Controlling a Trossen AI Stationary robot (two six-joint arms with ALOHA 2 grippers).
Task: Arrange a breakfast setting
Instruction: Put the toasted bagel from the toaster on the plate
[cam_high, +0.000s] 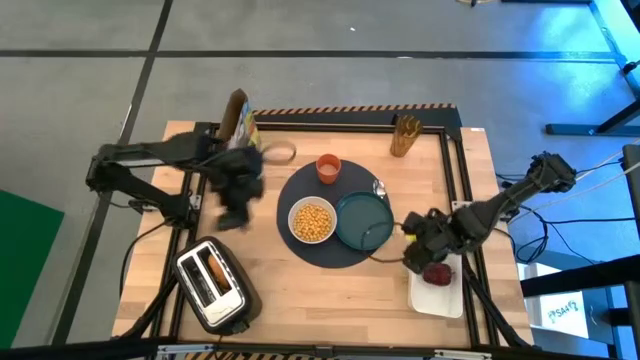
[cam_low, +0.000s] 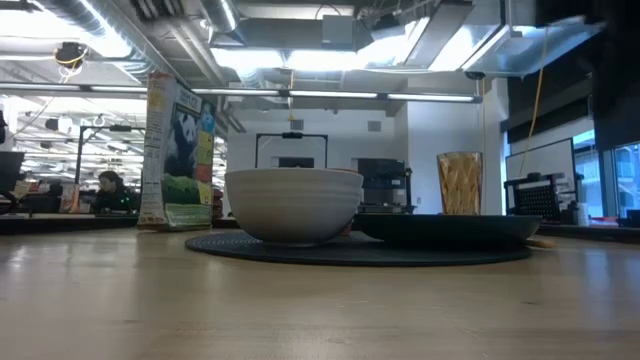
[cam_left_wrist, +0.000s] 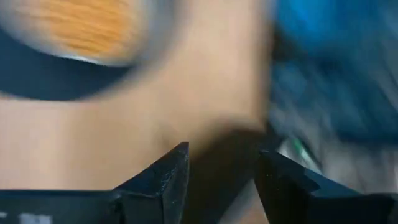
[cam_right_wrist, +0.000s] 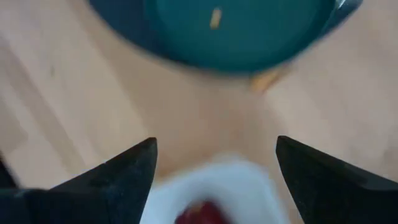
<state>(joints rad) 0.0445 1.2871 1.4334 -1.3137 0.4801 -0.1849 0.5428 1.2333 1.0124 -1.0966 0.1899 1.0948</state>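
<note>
The round dark-grey mat (cam_high: 300, 252) lies mid-table. On it stand the white bowl (cam_high: 312, 221) of yellow cereal and the teal plate (cam_high: 364, 221). The orange cup (cam_high: 328, 168) and the spoon (cam_high: 380, 188) sit at the mat's far edge. The dark-red fruit (cam_high: 437, 273) lies on the white tray (cam_high: 440, 298). My right gripper (cam_high: 420, 250) is open beside the plate and over the tray's far end; its wrist view shows the gripper (cam_right_wrist: 216, 143), the plate (cam_right_wrist: 236, 31) and the fruit (cam_right_wrist: 199, 214). My left gripper (cam_high: 235, 212) is open and empty, left of the bowl; it also shows in its wrist view (cam_left_wrist: 221, 149).
A silver toaster (cam_high: 212, 283) with something brown in a slot stands near left. A cereal box (cam_high: 240, 120) is at the far left, and an amber glass (cam_high: 405, 135) at the far edge. In the low view the bowl (cam_low: 293, 205) stands in front.
</note>
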